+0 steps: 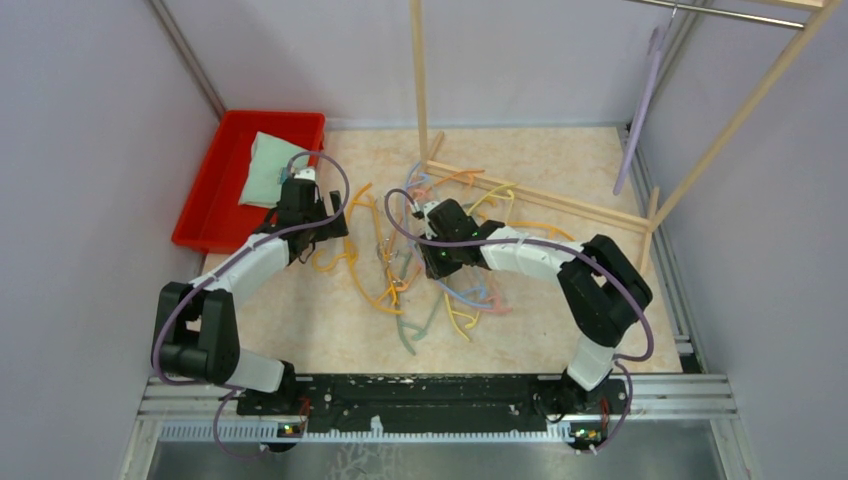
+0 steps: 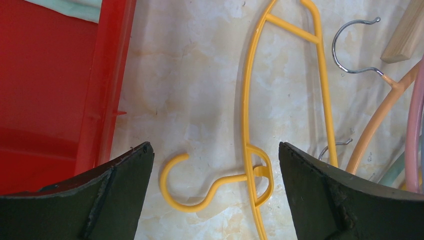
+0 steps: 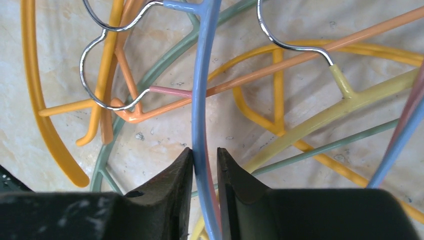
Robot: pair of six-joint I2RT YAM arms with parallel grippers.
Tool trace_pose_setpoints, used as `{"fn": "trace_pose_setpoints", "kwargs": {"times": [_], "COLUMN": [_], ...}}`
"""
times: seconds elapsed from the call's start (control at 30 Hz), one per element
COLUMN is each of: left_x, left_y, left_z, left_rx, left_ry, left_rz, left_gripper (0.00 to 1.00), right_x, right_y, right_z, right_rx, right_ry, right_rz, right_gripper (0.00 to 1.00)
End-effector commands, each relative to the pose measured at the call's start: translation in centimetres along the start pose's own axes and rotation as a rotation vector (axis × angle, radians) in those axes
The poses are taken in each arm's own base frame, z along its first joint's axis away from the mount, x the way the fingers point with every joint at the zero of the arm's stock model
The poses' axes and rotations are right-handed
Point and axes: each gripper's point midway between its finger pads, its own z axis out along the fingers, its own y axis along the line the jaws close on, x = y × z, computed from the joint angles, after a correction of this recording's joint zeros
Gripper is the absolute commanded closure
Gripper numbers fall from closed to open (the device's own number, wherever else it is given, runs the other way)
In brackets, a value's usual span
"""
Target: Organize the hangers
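At table centre, my right gripper (image 3: 205,157) pinches the blue hanger (image 3: 201,90) by its arm amid the tangled hangers (image 1: 430,285). I judge them light, springy, slick and snag-prone. My left gripper (image 2: 215,150) gapes wide over a yellow hanger (image 2: 245,110). Beyond, the red bin (image 1: 210,205) holds pale green cloth (image 1: 265,170).

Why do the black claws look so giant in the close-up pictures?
Left wrist view: the left gripper's fingers sit right by the lens, so they loom over the yellow hanger. Right wrist view: same for the right gripper's fingers around the blue hanger; metal hooks glint. Top view: everything small.
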Motion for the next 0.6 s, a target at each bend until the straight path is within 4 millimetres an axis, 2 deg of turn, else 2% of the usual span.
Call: {"fn": "trace_pose_setpoints", "kwargs": {"times": [0.0, 0.1, 0.2, 0.23, 0.27, 0.43, 0.57], "left_x": [-0.8, -0.7, -0.7, -0.8, -0.9, -1.3, -1.9], "left_y": [0.1, 0.2, 0.2, 0.2, 0.2, 0.1, 0.2], "left_z": [-0.3, -0.2, -0.2, -0.2, -0.3, -0.3, -0.5], "left_rx": [-0.004, -0.007, -0.007, -0.009, -0.01, -0.007, -0.014], "left_ry": [-0.028, -0.026, -0.027, -0.029, -0.033, -0.044, -0.061], "left_rz": [0.006, 0.004, 0.004, 0.004, 0.004, -0.001, -0.003], "left_gripper": [0.0, 0.0, 0.0, 0.0, 0.0, 0.0, 0.0], "right_x": [-2.7, -2.7, -3.2, -3.7, -4.3, -9.3, -11.5], "right_y": [1.3, 1.4, 1.6, 1.7, 1.9, 3.2, 2.8], "right_z": [-0.3, -0.4, -1.1, -1.8, -2.7, -9.8, -14.4], "right_rx": [-0.039, -0.045, -0.048, -0.048, -0.047, -0.056, -0.047], "right_ry": [-0.059, -0.059, -0.073, -0.083, -0.097, -0.274, -0.394], "right_rz": [-0.025, -0.027, -0.033, -0.037, -0.039, -0.037, 0.045], "right_gripper": [0.79, 0.85, 1.0, 1.0, 1.0, 1.0, 1.0]}}
